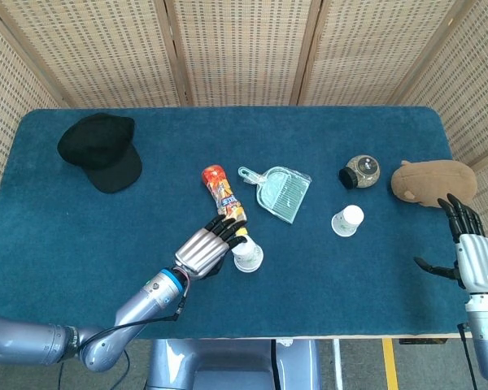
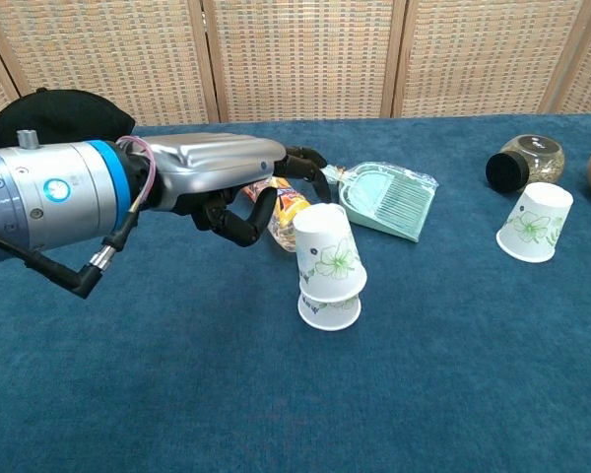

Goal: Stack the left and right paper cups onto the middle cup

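Observation:
Two white paper cups with green flower prints stand upside down as a stack at the table's middle front. The upper cup sits almost upright over the lower cup. In the head view the stack shows from above. My left hand reaches in from the left with fingers stretched out. Its fingertips are at the upper cup's far left side, and it grips nothing. The third cup, also upside down, stands alone to the right. My right hand hovers open at the table's right edge, far from that cup.
A snack bottle lies just behind the stack, under my left fingers. A mint dustpan lies beyond it. A jar and a brown plush toy sit at the far right. A black cap lies far left.

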{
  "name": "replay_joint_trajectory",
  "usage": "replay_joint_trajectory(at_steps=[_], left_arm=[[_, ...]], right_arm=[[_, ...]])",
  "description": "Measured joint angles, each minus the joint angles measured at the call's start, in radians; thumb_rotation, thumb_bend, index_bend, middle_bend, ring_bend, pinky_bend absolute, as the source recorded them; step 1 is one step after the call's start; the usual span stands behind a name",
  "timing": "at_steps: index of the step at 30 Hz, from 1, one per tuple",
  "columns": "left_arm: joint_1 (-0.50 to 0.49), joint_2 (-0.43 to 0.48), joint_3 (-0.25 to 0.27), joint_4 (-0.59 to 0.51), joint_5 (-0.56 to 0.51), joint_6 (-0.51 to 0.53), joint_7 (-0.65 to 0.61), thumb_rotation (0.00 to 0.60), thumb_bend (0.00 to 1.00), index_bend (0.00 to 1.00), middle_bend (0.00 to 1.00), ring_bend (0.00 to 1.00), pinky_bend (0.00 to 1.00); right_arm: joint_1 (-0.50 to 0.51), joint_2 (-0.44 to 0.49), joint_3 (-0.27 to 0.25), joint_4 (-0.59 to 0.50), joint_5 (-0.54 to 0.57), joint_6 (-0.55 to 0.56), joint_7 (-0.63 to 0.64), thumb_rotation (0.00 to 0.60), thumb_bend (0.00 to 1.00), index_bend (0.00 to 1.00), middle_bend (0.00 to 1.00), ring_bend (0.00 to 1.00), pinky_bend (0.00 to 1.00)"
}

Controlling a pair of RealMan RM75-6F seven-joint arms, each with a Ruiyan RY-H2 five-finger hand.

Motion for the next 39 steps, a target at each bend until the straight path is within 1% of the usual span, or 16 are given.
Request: replay_joint_trajectory(at_steps=[7, 9, 11, 12, 14, 16, 17, 19, 21, 22, 25, 30, 32, 34, 37, 39], left_arm=[[-0.027, -0.006, -0.004, -0.002, -0.041, -0.003, 0.031, 0.600, 0.92, 0.19, 0.00, 0.00, 0.00], [-0.028, -0.006, -0.004, -0.005, -0.042, 0.004, 0.032, 0.600, 0.92, 0.17, 0.00, 0.00, 0.00], [-0.023, -0.003, -0.002, -0.011, -0.039, 0.018, 0.030, 0.600, 0.90, 0.14, 0.00, 0.00, 0.00], [-0.019, 0.000, 0.000, -0.015, -0.036, 0.027, 0.027, 0.600, 0.87, 0.13, 0.00, 0.00, 0.00], [-0.004, 0.010, 0.004, -0.024, -0.024, 0.053, 0.020, 0.600, 0.79, 0.10, 0.00, 0.00, 0.00], [0.018, 0.022, 0.011, -0.034, -0.002, 0.090, 0.010, 0.600, 0.63, 0.06, 0.00, 0.00, 0.00], [0.030, 0.028, 0.015, -0.039, 0.010, 0.109, 0.005, 0.600, 0.57, 0.05, 0.00, 0.00, 0.00], [0.062, 0.045, 0.025, -0.048, 0.037, 0.158, -0.006, 0.600, 0.40, 0.02, 0.00, 0.00, 0.00], [0.092, 0.061, 0.035, -0.054, 0.061, 0.205, -0.014, 0.600, 0.29, 0.00, 0.00, 0.00, 0.00], [0.114, 0.072, 0.043, -0.058, 0.077, 0.239, -0.018, 0.600, 0.25, 0.00, 0.00, 0.00, 0.00], [0.178, 0.105, 0.065, -0.067, 0.115, 0.331, -0.029, 0.600, 0.23, 0.00, 0.00, 0.00, 0.00], [0.303, 0.160, 0.117, -0.072, 0.205, 0.492, -0.045, 0.600, 0.23, 0.00, 0.00, 0.00, 0.00], [0.362, 0.181, 0.141, -0.072, 0.247, 0.556, -0.056, 0.600, 0.23, 0.00, 0.00, 0.00, 0.00], [0.419, 0.204, 0.168, -0.072, 0.291, 0.612, -0.078, 0.600, 0.23, 0.00, 0.00, 0.00, 0.00], [0.492, 0.232, 0.206, -0.063, 0.352, 0.673, -0.117, 0.600, 0.23, 0.00, 0.00, 0.00, 0.00], [0.527, 0.243, 0.220, -0.047, 0.378, 0.696, -0.139, 0.600, 0.23, 0.00, 0.00, 0.00, 0.00]], right_arm=[[-0.002, 0.004, 0.002, 0.001, 0.001, 0.000, 0.013, 0.600, 0.03, 0.00, 0.00, 0.00, 0.00], [-0.003, 0.006, 0.002, 0.002, 0.002, 0.001, 0.017, 0.600, 0.03, 0.00, 0.00, 0.00, 0.00], [-0.004, 0.007, 0.002, 0.003, 0.001, 0.001, 0.021, 0.600, 0.03, 0.00, 0.00, 0.00, 0.00], [-0.004, 0.007, 0.002, 0.004, 0.000, 0.001, 0.024, 0.600, 0.03, 0.00, 0.00, 0.00, 0.00], [-0.004, 0.008, 0.002, 0.005, -0.002, 0.001, 0.025, 0.600, 0.03, 0.00, 0.00, 0.00, 0.00], [-0.003, 0.007, 0.001, 0.005, -0.003, 0.001, 0.025, 0.600, 0.03, 0.00, 0.00, 0.00, 0.00], [-0.003, 0.007, 0.001, 0.005, -0.004, 0.001, 0.025, 0.600, 0.03, 0.00, 0.00, 0.00, 0.00], [-0.002, 0.007, 0.000, 0.003, -0.006, -0.001, 0.023, 0.600, 0.03, 0.00, 0.00, 0.00, 0.00], [-0.001, 0.006, -0.001, 0.002, -0.009, -0.001, 0.017, 0.600, 0.03, 0.00, 0.00, 0.00, 0.00], [0.000, 0.006, -0.002, 0.002, -0.011, -0.001, 0.013, 0.600, 0.03, 0.00, 0.00, 0.00, 0.00], [0.003, 0.002, -0.002, 0.000, -0.016, 0.001, 0.001, 0.600, 0.03, 0.00, 0.00, 0.00, 0.00], [0.009, -0.010, -0.003, -0.007, -0.032, 0.012, -0.025, 0.600, 0.03, 0.00, 0.00, 0.00, 0.00], [0.016, -0.011, -0.004, -0.021, -0.037, 0.004, -0.042, 0.600, 0.04, 0.03, 0.00, 0.00, 0.00], [0.034, -0.010, -0.003, -0.040, -0.044, -0.015, -0.067, 0.600, 0.05, 0.09, 0.00, 0.00, 0.00], [0.066, -0.006, 0.007, -0.075, -0.042, -0.049, -0.127, 0.600, 0.06, 0.16, 0.00, 0.00, 0.00], [0.091, -0.001, 0.018, -0.106, -0.032, -0.078, -0.180, 0.600, 0.06, 0.19, 0.01, 0.00, 0.00]])
